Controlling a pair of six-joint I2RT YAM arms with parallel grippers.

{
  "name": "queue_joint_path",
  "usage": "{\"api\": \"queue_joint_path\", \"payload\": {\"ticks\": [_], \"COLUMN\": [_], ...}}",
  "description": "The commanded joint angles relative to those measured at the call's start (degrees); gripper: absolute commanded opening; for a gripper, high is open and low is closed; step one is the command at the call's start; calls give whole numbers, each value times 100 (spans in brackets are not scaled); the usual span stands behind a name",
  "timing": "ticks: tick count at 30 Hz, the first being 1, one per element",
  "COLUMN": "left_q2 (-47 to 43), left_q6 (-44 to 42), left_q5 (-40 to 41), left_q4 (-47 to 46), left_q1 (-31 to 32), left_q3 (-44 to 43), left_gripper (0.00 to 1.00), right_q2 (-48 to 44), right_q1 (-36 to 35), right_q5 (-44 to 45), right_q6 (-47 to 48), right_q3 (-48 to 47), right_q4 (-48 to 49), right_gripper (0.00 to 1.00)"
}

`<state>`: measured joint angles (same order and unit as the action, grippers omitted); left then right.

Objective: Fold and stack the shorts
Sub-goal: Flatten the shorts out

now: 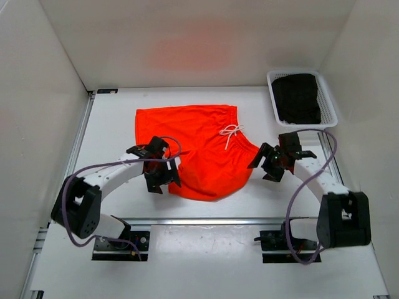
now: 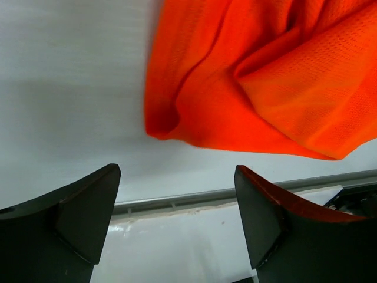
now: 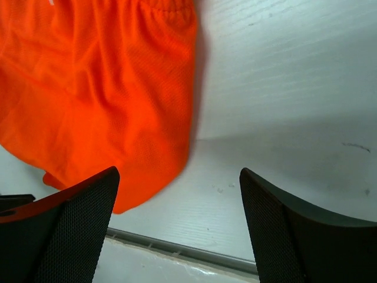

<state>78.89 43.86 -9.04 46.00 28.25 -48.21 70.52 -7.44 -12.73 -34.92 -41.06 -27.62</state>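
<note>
The bright orange-red shorts (image 1: 199, 149) lie spread and partly folded on the white table, white drawstring (image 1: 230, 132) on top. My left gripper (image 1: 163, 182) hovers at their near left edge, open, nothing between its fingers. In the left wrist view the open left gripper (image 2: 177, 200) sits below a rumpled fold of the shorts (image 2: 259, 88). My right gripper (image 1: 265, 167) stands open just off their right edge. In the right wrist view the open right gripper (image 3: 179, 200) has the shorts (image 3: 100, 94) beyond its left finger, apart from it.
A white basket (image 1: 298, 72) at the back right holds a dark folded garment (image 1: 298, 98). A metal rail (image 1: 218, 220) runs along the table's near edge. White walls enclose the left, back and right sides.
</note>
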Motion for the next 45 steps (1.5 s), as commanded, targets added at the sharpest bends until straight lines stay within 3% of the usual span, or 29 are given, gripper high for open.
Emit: {"api": "queue_joint_path", "payload": {"ticks": [1, 7, 8, 9, 10, 11, 14, 15, 17, 21, 26, 30, 33, 34, 36, 37, 38, 39, 41, 45], "left_q2": [389, 1066, 1136, 1329, 1330, 1330, 1061, 893, 506, -399, -682, -1103, -1639, -1762, -2087, -2175, -2246, -2308, -2221, -1800], "left_q6": [194, 124, 123, 19, 18, -52, -211, -211, -264, -316, -561, -475, -204, -115, 26, 27, 27, 27, -52, -202], "left_q5": [-168, 104, 104, 104, 104, 104, -36, -98, -98, 59, 245, 166, -290, -561, -888, -1011, -1012, -873, -565, -99], "left_q4": [-697, -891, -891, -891, -891, -891, -795, -725, -488, 434, 1593, 1922, 1852, 1764, 1597, 1527, 1526, 1587, 1701, 1632], "left_q1": [216, 286, 234, 181, 181, 129, -21, -126, -232, -469, -522, -470, -339, -286, -180, -110, -109, -109, -161, -267], "left_q3": [57, 31, 31, -91, -93, -93, -224, -224, -548, -1514, -2657, -2484, -1773, -1571, -958, -815, -726, -725, -838, -1278], "left_gripper": [88, 60, 43, 24, 23, 10, 10, 10, 10, 10, 10, 10, 10, 16, 52, 66, 75, 81, 78, 64], "right_q2": [566, 1418, 1542, 1874, 1878, 1973, 2246, 2247, 2160, 1843, 1352, 833, 306, 174, -230, -441, -530, -600, -767, -891], "right_q1": [50, 50, 50, 50, 50, -11, -12, -12, -12, -12, -73, -135, -240, -240, -240, -240, -240, -240, -240, -240], "right_q5": [-432, -432, -432, -432, -432, -362, -362, -362, -362, -222, -11, 175, 306, 393, 665, 823, 982, 1105, 1369, 1615], "right_q6": [-190, -191, -191, -191, -191, -191, -244, -244, -191, -139, -77, -15, -68, -129, -129, -129, -129, -129, -129, -129], "right_q3": [80, -157, -244, -332, -333, -411, -648, -762, -1043, -1948, -2915, -2682, -2154, -1760, -1372, -1213, -1003, -948, -948, -1070], "right_q4": [845, 1354, 1408, 1486, 1487, 1539, 1540, 1479, 1233, 715, -119, -446, -499, -560, -682, -762, -841, -990, -1123, -1202], "right_gripper": [86, 70, 67, 57, 57, 54, 33, 16, 1, 0, 0, 0, 0, 0, 2, 8, 29, 41, 53, 54]}}
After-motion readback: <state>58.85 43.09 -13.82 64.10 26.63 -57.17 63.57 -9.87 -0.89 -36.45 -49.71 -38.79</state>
